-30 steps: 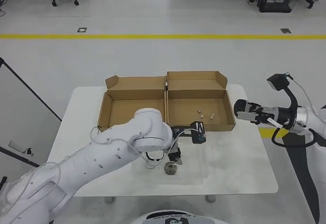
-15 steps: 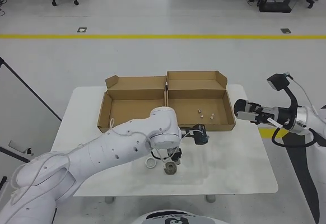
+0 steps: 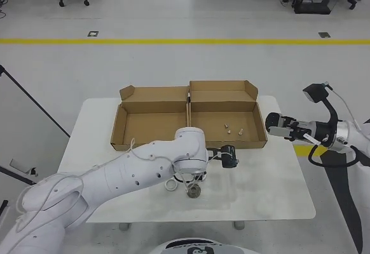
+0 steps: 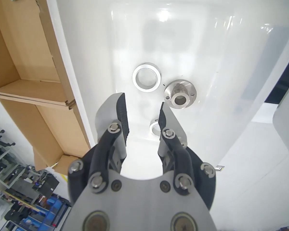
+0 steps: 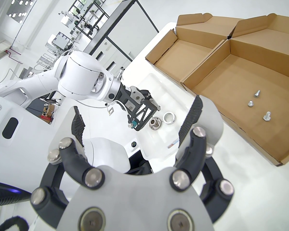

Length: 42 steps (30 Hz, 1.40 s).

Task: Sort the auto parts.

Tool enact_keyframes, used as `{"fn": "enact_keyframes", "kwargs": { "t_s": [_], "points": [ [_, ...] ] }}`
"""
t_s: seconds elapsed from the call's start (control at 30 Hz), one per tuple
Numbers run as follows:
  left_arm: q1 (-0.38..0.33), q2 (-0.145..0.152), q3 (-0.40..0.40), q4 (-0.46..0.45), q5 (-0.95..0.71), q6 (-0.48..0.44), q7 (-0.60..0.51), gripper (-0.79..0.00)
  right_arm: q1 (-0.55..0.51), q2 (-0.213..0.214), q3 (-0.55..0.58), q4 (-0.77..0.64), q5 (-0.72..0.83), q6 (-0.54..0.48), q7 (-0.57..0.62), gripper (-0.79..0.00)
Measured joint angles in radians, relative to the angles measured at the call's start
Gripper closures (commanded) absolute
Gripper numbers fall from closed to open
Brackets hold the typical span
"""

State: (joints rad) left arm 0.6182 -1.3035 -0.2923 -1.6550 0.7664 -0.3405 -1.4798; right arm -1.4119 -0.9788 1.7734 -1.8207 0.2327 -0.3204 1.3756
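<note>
Three bolts (image 5: 250, 103) lie in the right cardboard box (image 3: 210, 127) at the bench's (image 3: 267, 184) far edge. Near the front edge sit a ring (image 4: 146, 77), a flanged hub (image 4: 180, 97) and a small collar (image 4: 154, 127), under the spread, empty left end effector (image 4: 142, 100). The right end effector (image 3: 271, 124), also spread, hangs beyond the right edge.

- Top view: high, looking down on the whole surface (image 3: 267, 184).
- Left wrist: close above it.
- Right wrist: farther, from beside; all share the cardboard boxes (image 3: 150, 127).
</note>
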Motion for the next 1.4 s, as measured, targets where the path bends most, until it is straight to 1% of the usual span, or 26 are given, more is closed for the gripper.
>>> {"fn": "enact_keyframes", "kwargs": {
  "t_s": [0.13,0.43,0.63,0.83,1.13,1.2,1.4],
  "points": [
    [-0.005,-0.016,0.027,0.043,0.017,-0.019,0.019,-0.32,0.0,0.0,0.0,0.0,0.0,0.0,0.0,-0.785],
    [-0.012,-0.062,0.07,0.151,0.038,-0.061,0.065,-0.305,0.0,0.0,0.0,0.0,0.0,0.0,0.0,-0.785],
    [-0.013,-0.092,0.084,0.228,0.037,-0.082,0.086,-0.305,0.0,0.0,0.0,0.0,0.0,0.0,0.0,-0.785],
    [-0.014,-0.115,0.09,0.286,0.038,-0.092,0.094,-0.305,0.0,0.0,0.0,0.0,0.0,0.0,0.0,-0.785],
    [-0.016,-0.139,0.1,0.338,0.035,-0.1,0.1,-0.292,0.0,0.0,0.0,0.0,0.0,0.0,0.0,-0.785],
    [-0.016,-0.142,0.104,0.345,0.033,-0.102,0.102,-0.283,0.0,0.0,0.0,0.0,0.0,0.0,0.0,-0.785],
    [-0.021,-0.15,0.115,0.364,0.023,-0.109,0.109,-0.289,0.0,0.0,0.0,0.0,0.0,0.0,0.0,-0.785]
  ]
}}
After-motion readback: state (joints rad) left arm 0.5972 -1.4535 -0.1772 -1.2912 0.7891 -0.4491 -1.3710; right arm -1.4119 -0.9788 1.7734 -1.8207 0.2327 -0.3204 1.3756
